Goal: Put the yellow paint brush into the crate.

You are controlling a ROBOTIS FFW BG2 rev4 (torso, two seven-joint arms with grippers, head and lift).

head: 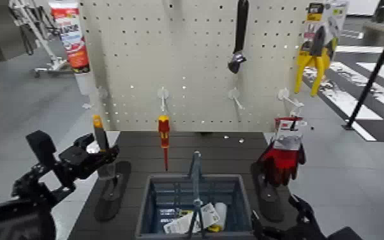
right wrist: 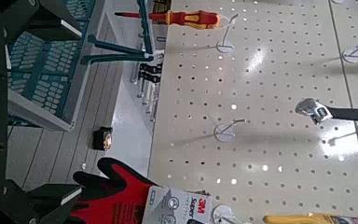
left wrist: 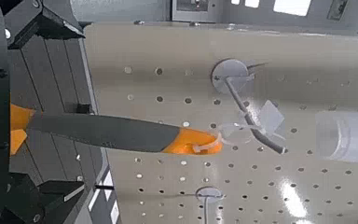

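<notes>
at the left edge of the worktop (head: 226, 143), my left tool (head: 96, 155) is closing on the upright yellow paint brush (head: 100, 133), well left of the crate (head: 145, 204). i worry the brush could twist in the pinch, or clip the crate's hoop handle (head: 196, 175) on entry. my right tool (head: 277, 225) waits low; it's spread.

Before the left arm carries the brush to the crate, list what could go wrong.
1. The left gripper is closing on the yellow paint brush low, so the long handle sticking up could tip or slip.
2. The crate has a tall hoop handle across its middle; the brush could strike it on the way in.
3. The red-and-yellow screwdriver hangs just beyond the crate and could get knocked.
</notes>
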